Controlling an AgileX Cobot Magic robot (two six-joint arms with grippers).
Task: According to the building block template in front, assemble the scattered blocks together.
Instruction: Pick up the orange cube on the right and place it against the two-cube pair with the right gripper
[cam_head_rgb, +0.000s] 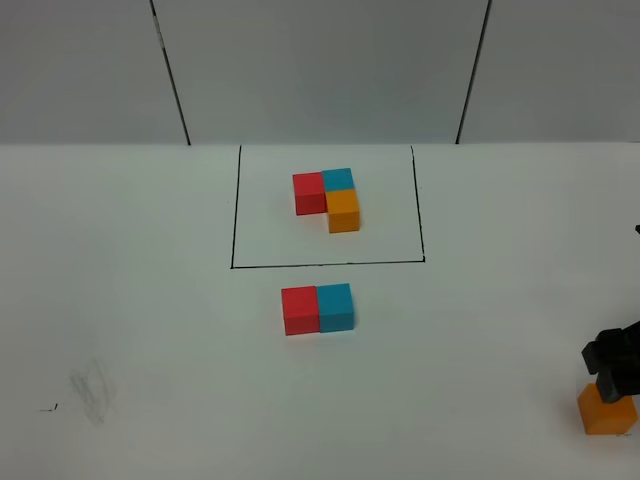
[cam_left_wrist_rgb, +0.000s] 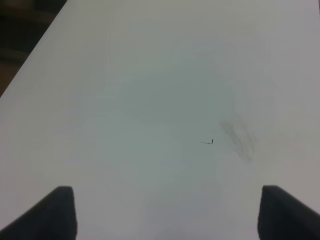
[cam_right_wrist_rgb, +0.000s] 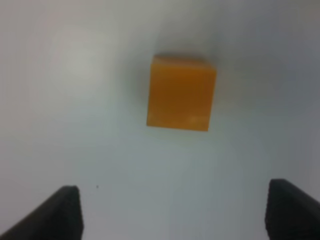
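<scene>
The orange block lies just ahead of the right gripper — not yet between its wide-spread fingers — far off to the right, well apart from the red block and blue block, which touch near the template. The right arm is much nearer (the left gripper, also wide, holds nothing).

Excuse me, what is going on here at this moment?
A robot is copying the template with loose blocks. The red block and the blue block already sit joined side by side in front of the frame. The orange block lies apart, far to the right. The right gripper is open close to it, not gripping it. The left gripper is open over the table, holding nothing.
</scene>
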